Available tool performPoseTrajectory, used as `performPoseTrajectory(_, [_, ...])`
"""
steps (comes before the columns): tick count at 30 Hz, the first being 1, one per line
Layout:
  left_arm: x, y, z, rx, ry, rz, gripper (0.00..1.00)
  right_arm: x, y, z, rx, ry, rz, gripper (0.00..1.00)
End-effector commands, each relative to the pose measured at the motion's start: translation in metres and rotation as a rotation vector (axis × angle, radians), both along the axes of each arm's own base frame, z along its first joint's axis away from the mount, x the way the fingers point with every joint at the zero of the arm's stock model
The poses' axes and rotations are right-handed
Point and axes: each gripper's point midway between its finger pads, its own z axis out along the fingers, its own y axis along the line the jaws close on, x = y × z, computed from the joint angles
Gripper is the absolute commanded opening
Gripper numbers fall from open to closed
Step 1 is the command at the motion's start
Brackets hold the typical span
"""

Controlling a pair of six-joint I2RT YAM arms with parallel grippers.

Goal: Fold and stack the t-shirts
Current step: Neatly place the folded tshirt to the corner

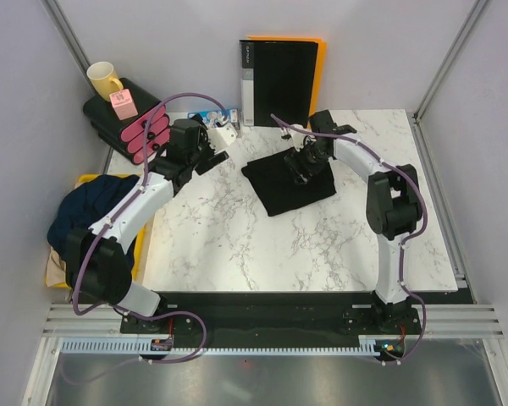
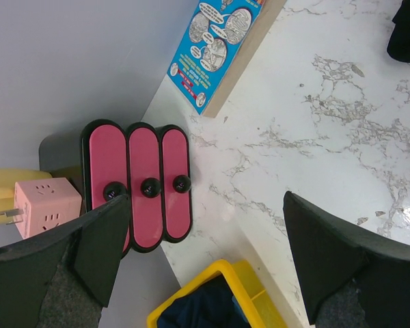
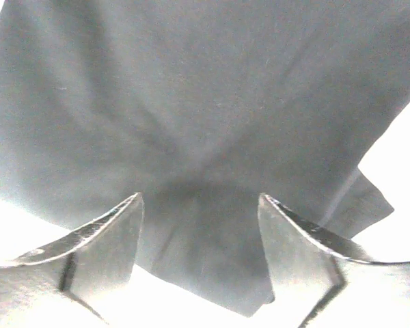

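Right gripper [image 3: 199,201] apart over one black tee [image 1: 279,193] | left gripper [image 2: 205,201] apart — one navy tee [image 1: 93,207] aside

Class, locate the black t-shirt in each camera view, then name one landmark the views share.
Top external: black t-shirt, lying at table centre.
Left wrist: only an edge, top right corner.
Right wrist: fills most of the frame.
Shared landmark: the marble table, in top and left wrist views.
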Motion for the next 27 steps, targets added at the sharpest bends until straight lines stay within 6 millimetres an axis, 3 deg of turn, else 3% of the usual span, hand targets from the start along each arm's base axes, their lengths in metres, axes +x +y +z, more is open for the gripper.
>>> performPoseTrajectory(1, [0.010, -0.005, 0.020, 0.002, -0.063, -0.034, 0.99, 0.014, -0.005, 0.067, 0.075, -0.114, -0.029, 0.78])
performPoseTrajectory(4, [0.011, -0.007, 0.023, 0.015, -0.068, -0.049, 0.99, 0.025, -0.032, 0.052, 0.111, -0.051, -0.119, 0.81])
performPoseTrajectory(5, [0.012, -0.007, 0.024, 0.023, -0.072, -0.054, 0.99, 0.026, -0.038, 0.037, 0.125, 0.001, -0.153, 0.81])
performPoseTrajectory(6, [0.013, -0.006, 0.025, 0.027, -0.073, -0.053, 0.99, 0.032, -0.050, 0.037, 0.170, 0.023, -0.180, 0.81])
performPoseTrajectory(8, [0.014, -0.006, 0.028, 0.037, -0.078, -0.060, 0.99, 0.028, -0.061, 0.015, 0.217, 0.133, -0.221, 0.82])
performPoseTrajectory(9, [0.014, -0.006, 0.029, 0.041, -0.080, -0.062, 0.99, 0.033, -0.075, 0.017, 0.250, 0.142, -0.246, 0.83])
performPoseTrajectory(12, [0.013, -0.006, 0.029, 0.059, -0.081, -0.072, 0.99, 0.029, -0.083, 0.006, 0.322, 0.229, -0.253, 0.84])
performPoseTrajectory(13, [0.013, -0.007, 0.030, 0.060, -0.084, -0.076, 0.99, 0.025, -0.078, 0.006, 0.352, 0.256, -0.238, 0.84])
performPoseTrajectory(14, [0.013, -0.006, 0.030, 0.068, -0.084, -0.078, 0.99, 0.026, -0.090, -0.001, 0.362, 0.273, -0.262, 0.84])
performPoseTrajectory(27, [0.020, -0.013, 0.037, 0.086, -0.094, -0.086, 0.99, 0.009, -0.070, -0.025, 0.512, 0.462, -0.220, 0.87])
